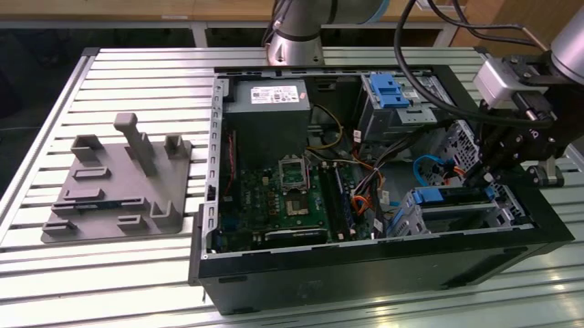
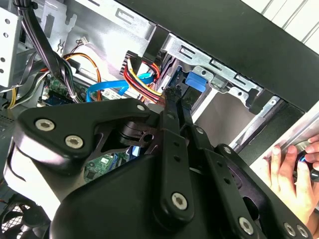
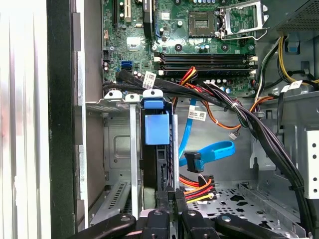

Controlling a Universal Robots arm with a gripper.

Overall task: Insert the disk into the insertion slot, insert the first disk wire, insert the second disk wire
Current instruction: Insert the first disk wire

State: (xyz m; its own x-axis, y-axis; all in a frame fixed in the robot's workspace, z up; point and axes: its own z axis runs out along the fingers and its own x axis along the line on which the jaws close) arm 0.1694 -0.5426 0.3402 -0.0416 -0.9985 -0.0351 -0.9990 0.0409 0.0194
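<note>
The disk (image 3: 157, 127) already sits inside the insertion slot (image 3: 117, 149) of the computer case (image 1: 365, 266) on the tabletop (image 1: 137, 273), with its blue carrier end facing outward. The gripper (image 3: 169, 191) reaches in behind it, fingers pressed together. It seems to pinch the plug of the coloured disk wire (image 3: 199, 188), probably to line it up with the disk's back. The blue cable (image 3: 214, 149) hangs free just beside it.

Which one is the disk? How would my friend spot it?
Look in the open computer case, at the silver cage on the exterior view's right. The disk sits in it, dark with a short bright blue block at one end, unlike the large blue latch on the taller bay.
</note>
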